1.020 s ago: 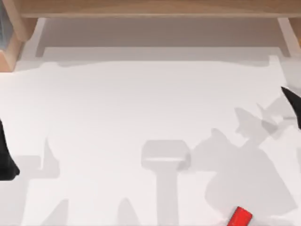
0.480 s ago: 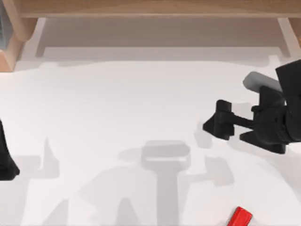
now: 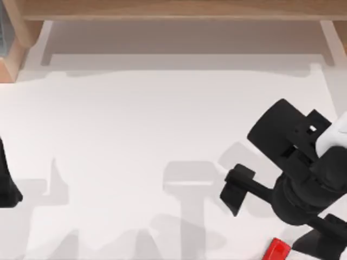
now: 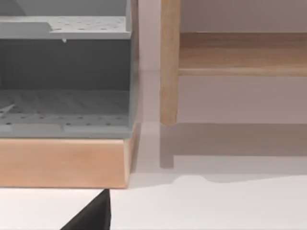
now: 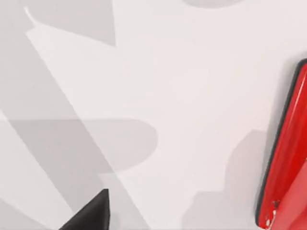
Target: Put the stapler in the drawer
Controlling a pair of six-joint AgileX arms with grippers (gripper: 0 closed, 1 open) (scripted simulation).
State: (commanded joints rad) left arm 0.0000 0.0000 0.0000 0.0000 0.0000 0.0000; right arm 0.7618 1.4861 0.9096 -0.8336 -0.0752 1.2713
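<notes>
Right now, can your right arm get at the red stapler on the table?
Probably yes: the right gripper hangs just beside the stapler, which lies flat on the bare white table with nothing between them.

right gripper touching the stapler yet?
Apart. In the top view the right gripper sits over bare table, up and to the right of the stapler, with white table between them.

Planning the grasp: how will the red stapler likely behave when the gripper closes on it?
The stapler looks like a solid, rounded block, so probably stiff rather than floppy. Its glossy skin may be slippery between the pads. Lying flat on the table, it seems unlikely to roll or tip, though a push might slide it.
</notes>
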